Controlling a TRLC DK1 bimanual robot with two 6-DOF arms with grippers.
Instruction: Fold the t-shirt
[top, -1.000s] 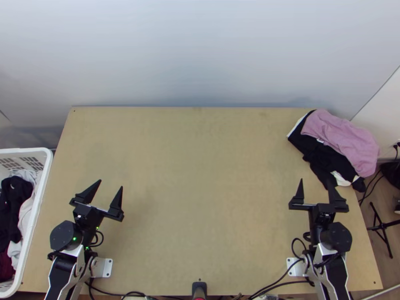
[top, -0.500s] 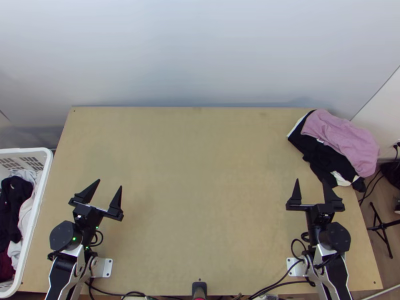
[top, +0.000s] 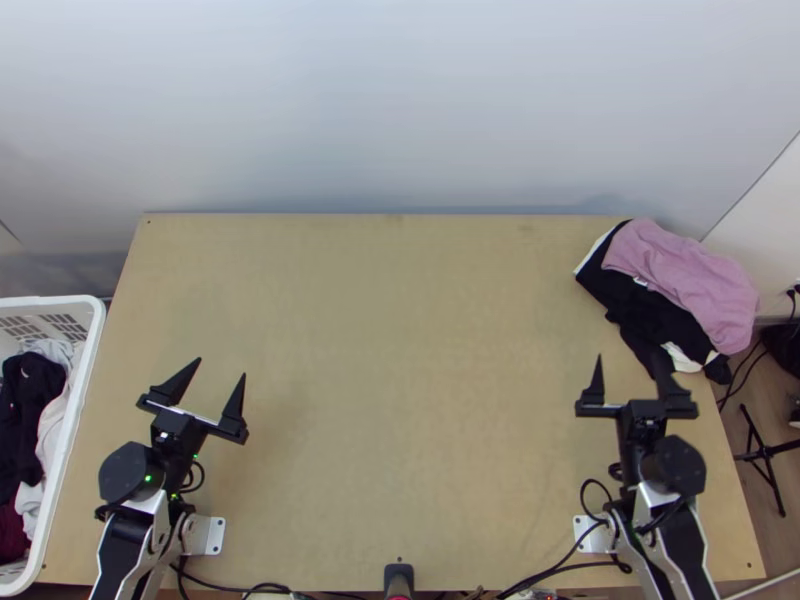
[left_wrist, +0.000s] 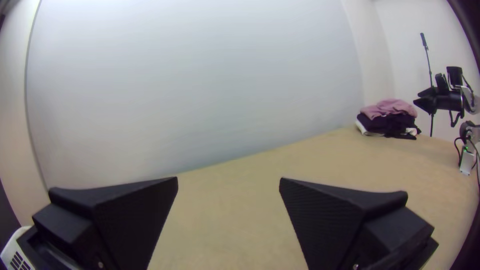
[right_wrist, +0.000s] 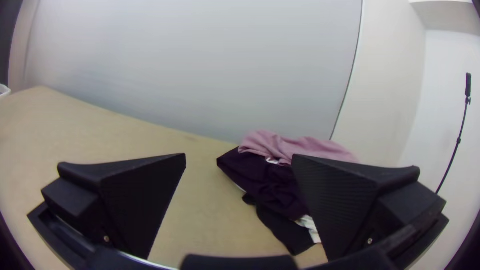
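In the top view my left gripper stands open over the table's near left part, nothing between its fingers. My right gripper is open over the near right part, just short of a clothes pile. The left wrist view has the left gripper with its fingers wide apart. In the right wrist view the right gripper is likewise spread, the pile beyond it. A pink cloth lies bunched on black and white garments at the table's far right corner. Which piece is a t-shirt I cannot tell.
A white basket holding dark and pale clothes stands at the table's left edge. The wooden table has bare surface between the arms. A grey-white wall rises behind it, and cables run along the near edge.
The right gripper shifted slightly left, then back to the right, its arm's links swinging a little to the right. The left arm has barely moved.
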